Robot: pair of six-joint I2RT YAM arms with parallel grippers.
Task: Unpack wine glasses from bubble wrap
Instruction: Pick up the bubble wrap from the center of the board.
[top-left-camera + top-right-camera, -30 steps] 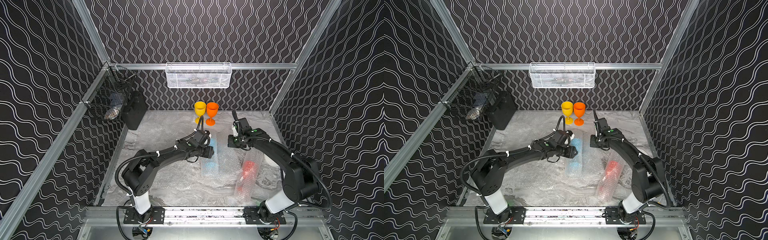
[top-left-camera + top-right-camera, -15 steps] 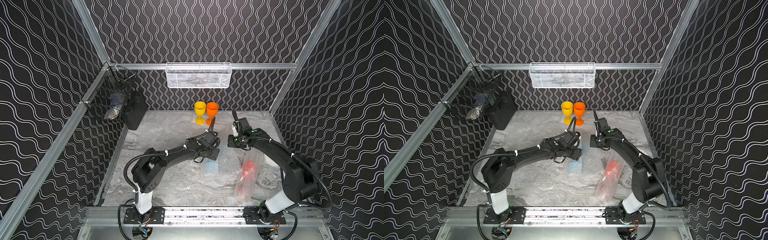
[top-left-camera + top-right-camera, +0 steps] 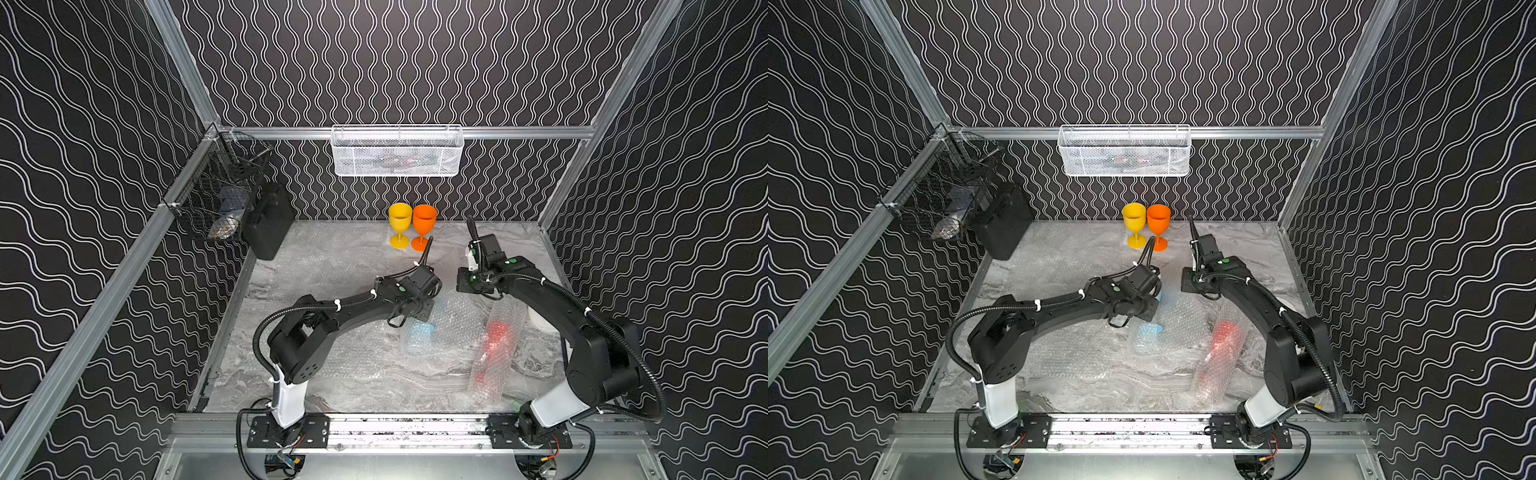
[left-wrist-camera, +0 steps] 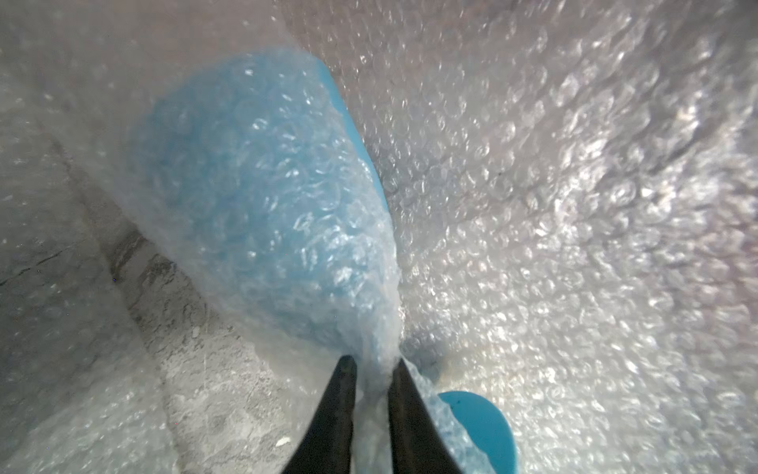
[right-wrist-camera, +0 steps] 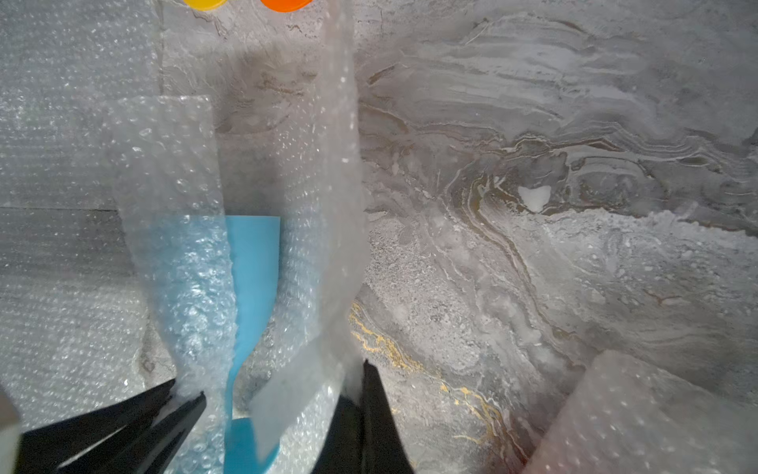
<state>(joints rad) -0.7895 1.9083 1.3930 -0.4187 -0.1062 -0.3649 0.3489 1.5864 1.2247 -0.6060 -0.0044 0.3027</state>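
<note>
In both top views my two arms meet over the light blue goblet (image 3: 419, 332), which lies on its side toward the middle of the desk (image 3: 415, 395) inside loose bubble wrap (image 3: 457, 320); my wrists hide the jaws there, so from above I cannot tell how they stand. The danger I see is that pulling apart drags the whole bundle across the desk into the red goblet (image 3: 496, 332), wrapped in its own tube just beside it, or back toward the yellow goblet (image 3: 400, 224) and orange goblet (image 3: 424, 224) standing bare and upright at the rear. In the left wrist view my left jaws are nearly together, clamped on a bunched neck of wrap where the bowl (image 4: 254, 184) narrows; the film looks thin and stretched, so I judge it could tear or slip out, and I cannot tell whether the stem sits inside the pinch, in which case the goblet would lift with the sheet instead of rolling free. The bowl reads cloudy blue under the bubbles, with one bare strip and the round foot (image 4: 480, 427) uncovered. In the right wrist view my right jaws are shut on the opposite flap, and the bare stem (image 5: 236, 365) shows between the two flaps, seemingly beside the left pinch.
</note>
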